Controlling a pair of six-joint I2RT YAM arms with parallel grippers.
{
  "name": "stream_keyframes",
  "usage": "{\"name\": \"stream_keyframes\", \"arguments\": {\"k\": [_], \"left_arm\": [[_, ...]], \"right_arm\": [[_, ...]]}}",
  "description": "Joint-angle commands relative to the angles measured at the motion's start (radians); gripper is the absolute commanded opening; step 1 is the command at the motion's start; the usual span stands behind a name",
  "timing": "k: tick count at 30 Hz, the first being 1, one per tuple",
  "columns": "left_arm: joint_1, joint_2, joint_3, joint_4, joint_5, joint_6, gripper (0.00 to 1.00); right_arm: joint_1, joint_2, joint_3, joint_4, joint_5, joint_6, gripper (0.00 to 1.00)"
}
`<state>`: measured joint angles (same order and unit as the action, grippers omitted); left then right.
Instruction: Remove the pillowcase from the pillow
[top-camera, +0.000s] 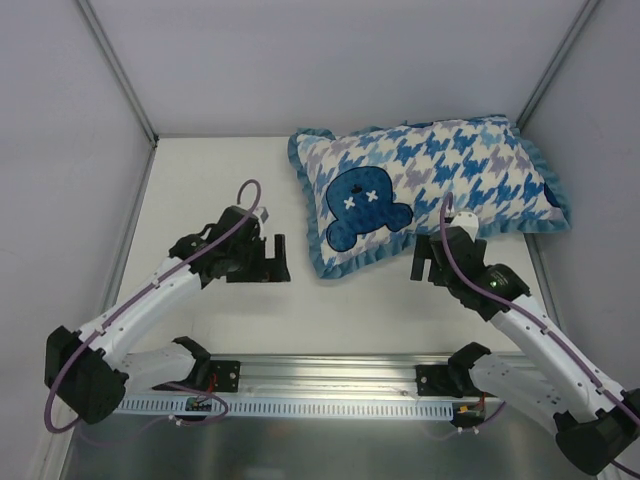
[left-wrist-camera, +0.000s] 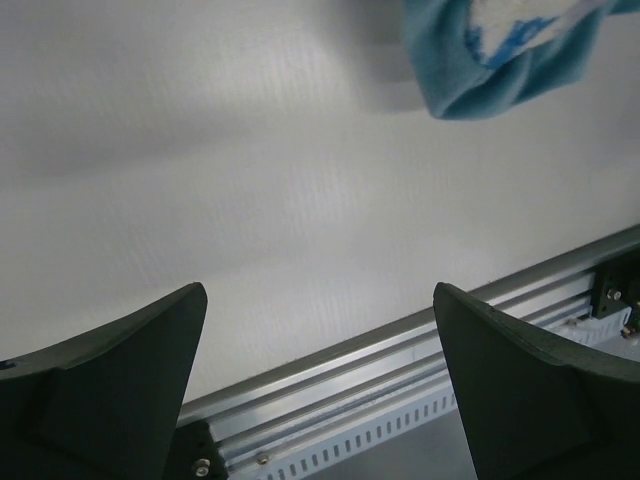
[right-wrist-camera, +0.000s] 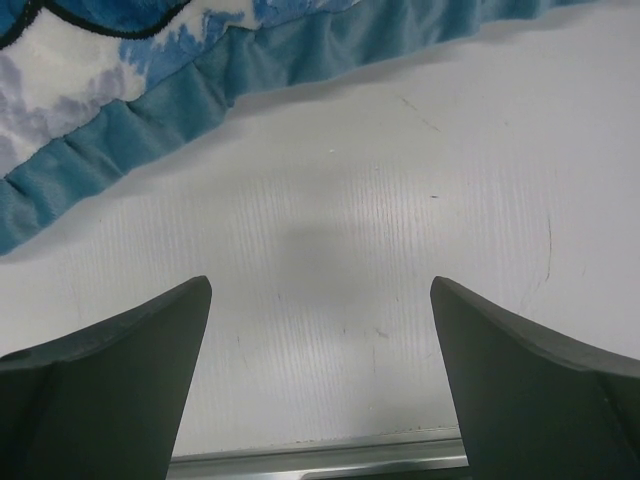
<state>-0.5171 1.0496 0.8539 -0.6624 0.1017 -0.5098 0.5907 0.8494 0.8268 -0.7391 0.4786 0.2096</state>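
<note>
The pillowcase (top-camera: 430, 185), teal-ruffled with a blue-grey-white houndstooth print and a dark blue bear face, lies plump at the back right of the table. The pillow itself is hidden inside it. My left gripper (top-camera: 262, 262) is open and empty, left of the cover's front left corner; a teal ruffle corner (left-wrist-camera: 490, 60) shows at the top right of its wrist view. My right gripper (top-camera: 432, 265) is open and empty, just in front of the cover's near edge; the teal ruffle (right-wrist-camera: 200, 90) runs across the top of its wrist view.
A metal rail (top-camera: 330, 385) runs along the table's near edge and shows in the left wrist view (left-wrist-camera: 420, 400). White enclosure walls with metal corner posts (top-camera: 115, 65) stand left, right and behind. The white table top (top-camera: 220, 180) lies bare to the left.
</note>
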Motion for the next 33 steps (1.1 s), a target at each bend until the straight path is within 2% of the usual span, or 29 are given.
{"name": "stream_keyframes", "arguments": {"k": [1, 3, 8, 13, 19, 23, 28, 29, 32, 33], "left_arm": [[-0.118, 0.120, 0.115, 0.081, -0.028, -0.042, 0.99], [-0.179, 0.222, 0.175, 0.107, -0.052, -0.045, 0.99], [-0.195, 0.383, 0.218, 0.295, 0.021, -0.082, 0.99], [-0.166, 0.401, 0.143, 0.504, -0.034, -0.205, 0.99], [-0.112, 0.493, 0.062, 0.791, 0.058, -0.328, 0.99], [-0.112, 0.631, 0.102, 0.840, 0.125, -0.341, 0.99], [-0.112, 0.698, 0.103, 0.957, 0.184, -0.407, 0.99], [-0.115, 0.707, 0.114, 0.984, 0.196, -0.415, 0.95], [-0.115, 0.676, 0.125, 0.986, 0.233, -0.417, 0.46], [-0.115, 0.659, 0.122, 0.975, 0.234, -0.417, 0.01]], "right_arm": [[0.000, -0.045, -0.005, -0.009, 0.028, 0.010, 0.96], [0.001, -0.061, -0.005, -0.016, 0.035, 0.002, 0.96], [0.001, -0.078, 0.015, -0.045, 0.048, -0.009, 0.96], [0.001, -0.099, 0.025, -0.071, 0.046, -0.010, 0.96], [0.001, -0.130, 0.014, -0.094, 0.029, -0.007, 0.96], [0.001, -0.153, 0.015, -0.115, 0.023, -0.001, 0.96], [0.001, -0.182, -0.005, -0.125, 0.000, 0.011, 0.96], [0.001, -0.184, -0.014, -0.125, -0.003, 0.019, 0.96], [0.001, -0.181, -0.022, -0.135, -0.005, 0.034, 0.96], [0.001, -0.179, -0.023, -0.140, -0.002, 0.037, 0.96]]}}
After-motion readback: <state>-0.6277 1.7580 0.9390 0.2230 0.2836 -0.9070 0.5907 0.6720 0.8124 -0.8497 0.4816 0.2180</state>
